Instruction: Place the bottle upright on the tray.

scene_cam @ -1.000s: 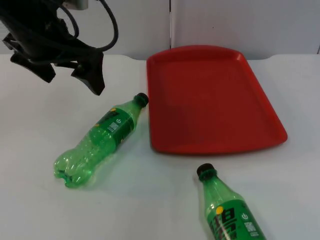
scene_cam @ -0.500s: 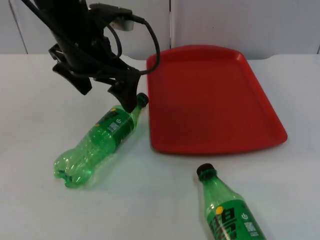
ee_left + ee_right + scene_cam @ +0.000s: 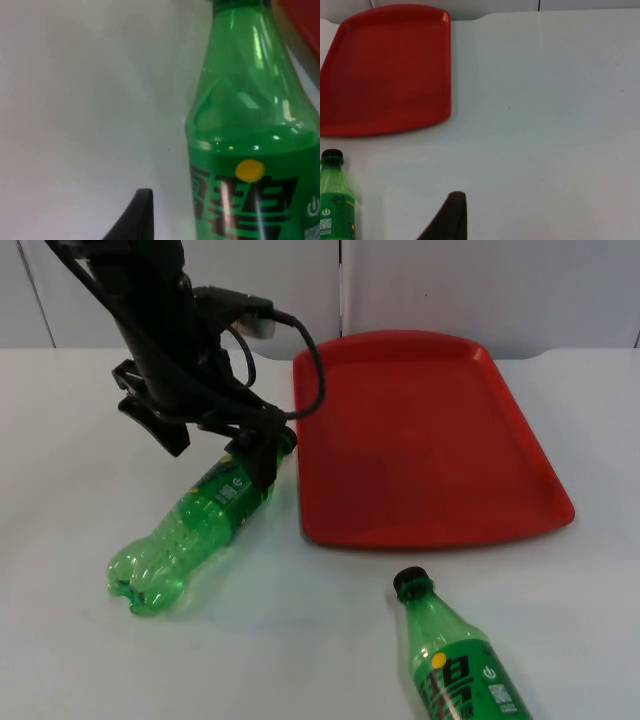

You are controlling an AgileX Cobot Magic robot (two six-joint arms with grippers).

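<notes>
Top view: the left gripper (image 3: 215, 445) hangs over the neck end of the green bottle (image 3: 195, 525), its two fingers spread wide, one out over bare table and the other down by the bottle's shoulder and black cap. Nothing is held. The bottle lies on its side on the white table (image 3: 80, 640), cap just beside the long edge of the red tray (image 3: 425, 440), base pointing away from it. A second green bottle (image 3: 450, 655) lies near the front edge, apart from the tray.

Left wrist view: the bottle (image 3: 252, 150) is close in, label with a yellow dot facing up, one black fingertip (image 3: 135, 215) off to its side over the table and not touching it.

Right wrist view: the right arm waits, its fingertip (image 3: 447, 217) over bare table; whether the right gripper is wide or narrow cannot be told. The tray (image 3: 385, 70) and the second bottle (image 3: 335, 200) lie off to the left.

Risk, as a judgement: the fingers sit off-centre on the neck, so closing could push the round bottle into a roll against the tray edge, or pinch the thin tapering neck and slip
</notes>
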